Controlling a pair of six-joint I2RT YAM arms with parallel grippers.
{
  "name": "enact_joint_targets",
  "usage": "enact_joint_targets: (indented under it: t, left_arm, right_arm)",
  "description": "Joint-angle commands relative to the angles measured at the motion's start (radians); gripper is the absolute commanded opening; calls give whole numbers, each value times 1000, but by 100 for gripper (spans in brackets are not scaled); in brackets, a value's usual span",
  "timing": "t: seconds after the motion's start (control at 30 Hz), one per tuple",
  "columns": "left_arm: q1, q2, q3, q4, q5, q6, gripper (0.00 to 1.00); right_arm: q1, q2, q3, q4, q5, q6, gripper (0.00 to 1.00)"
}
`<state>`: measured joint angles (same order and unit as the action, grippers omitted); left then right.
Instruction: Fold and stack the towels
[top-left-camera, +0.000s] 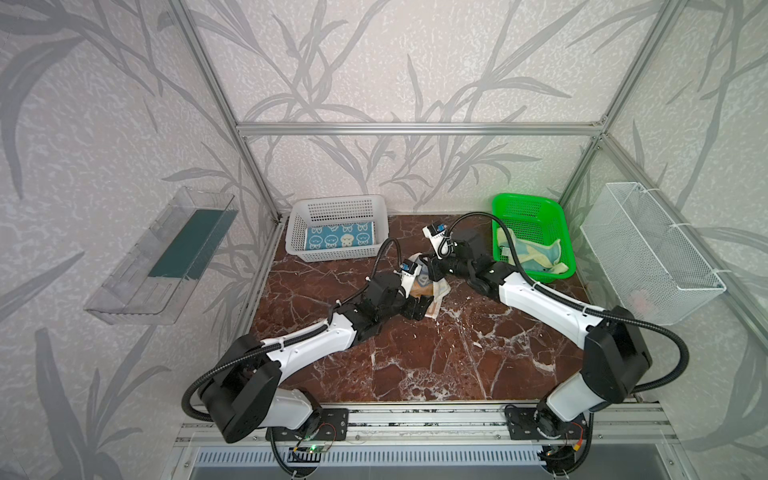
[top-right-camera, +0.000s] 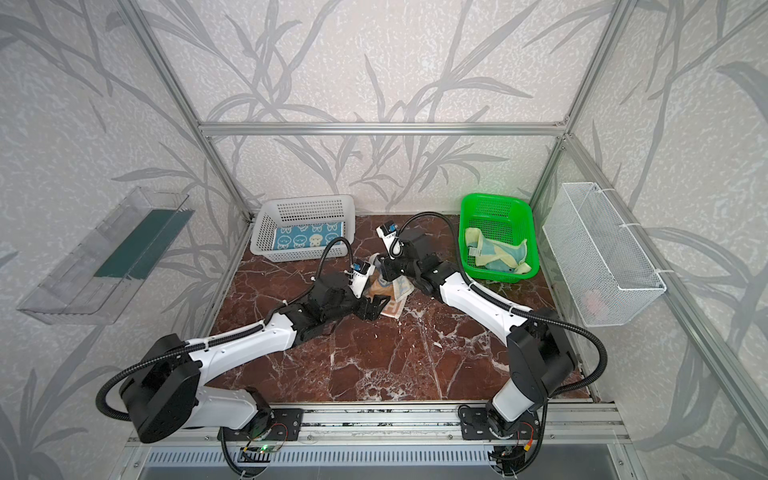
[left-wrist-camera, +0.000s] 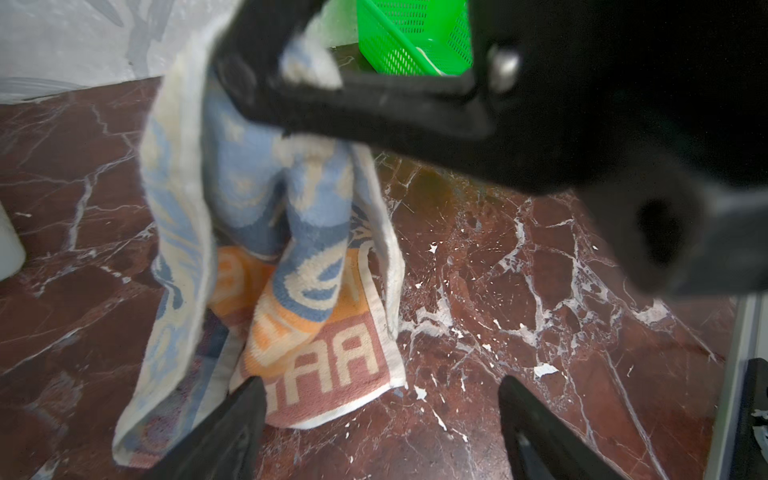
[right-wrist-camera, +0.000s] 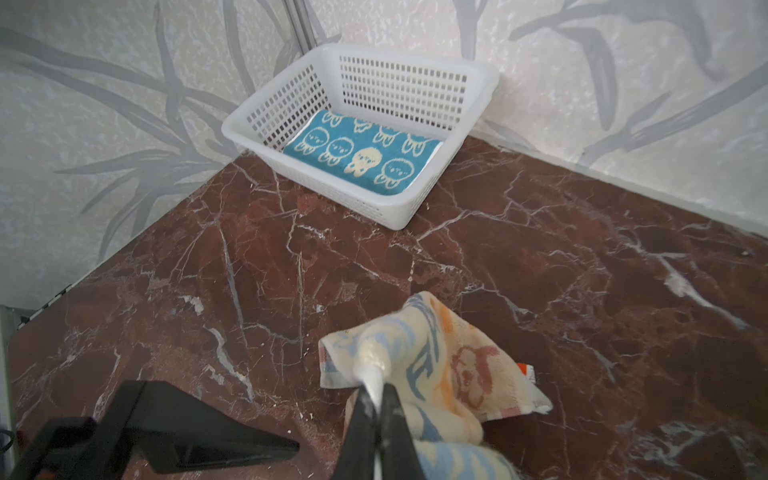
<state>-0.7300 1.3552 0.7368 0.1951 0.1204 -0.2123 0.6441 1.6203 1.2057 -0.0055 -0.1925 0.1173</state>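
– Blue, orange and red-brown striped terry towel with "RABBIT" lettering (left-wrist-camera: 316, 266): mid-table on the red-brown marble tabletop (top-left-camera: 415, 353). Top edge is pinched up, lower part lies on the marble. Looks like the first fold.
– Who has it?
– Right gripper (right-wrist-camera: 376, 382). Jaws clamped tight on a bunched cream-blue edge, cloth hanging off it. Left gripper (left-wrist-camera: 380, 388) is spread wide, holding nothing, over the red-brown corner. One finger (left-wrist-camera: 224, 432) lines up with the hem in view; whether it's in contact, can't tell.
– Advice for the fold?
– Left should take that free near corner, hem only, single layer. Then both carry the edge across at equal height so the cloth lands flat with edges matched. Right's grab is bunched, so I'd expect a skewed crease unless it's spread first.
– Risk?
– Terry is limp and probably drags on marble. Lift clear before moving.
– Others?
– Blue towel with cream rabbit faces (right-wrist-camera: 361, 153) lies folded flat in the white perforated plastic basket (right-wrist-camera: 415, 203). Teal and pale-yellow towel (top-left-camera: 536, 255) is crumpled in the green plastic basket (top-left-camera: 528, 212). One done, one in hand, one to go, by my read.
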Motion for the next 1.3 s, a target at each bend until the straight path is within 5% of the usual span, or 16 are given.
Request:
enact_joint_targets:
  t: [0.0, 0.43, 0.63, 0.73, 0.87, 1.03, 1.27]
  left_arm:
    - [3, -52, -41, -28, -56, 25, 87]
    - [3, -118, -90, -88, -156, 90, 87]
    - [3, -102, -82, -113, -181, 143, 87]
    - [3, -96, -70, -139, -168, 179, 87]
    - [3, -91, -53, -170, -142, 239, 88]
    - [3, -51, -11, -200, -137, 277, 90]
    - [-9, 68, 81, -193, -187, 185, 81]
  right_arm:
    - [49, 65, 73, 27, -40, 35, 3]
    - [117, 379, 334, -46, -99, 85, 15]
    - [107, 430, 413, -82, -63, 52, 53]
    - [86, 411, 406, -69, -40, 60, 59]
    - [38, 316, 303, 12, 0, 95, 82]
    - [-19, 172, 148, 45, 75, 130, 84]
    - [-61, -41, -106, -1, 364, 175, 84]
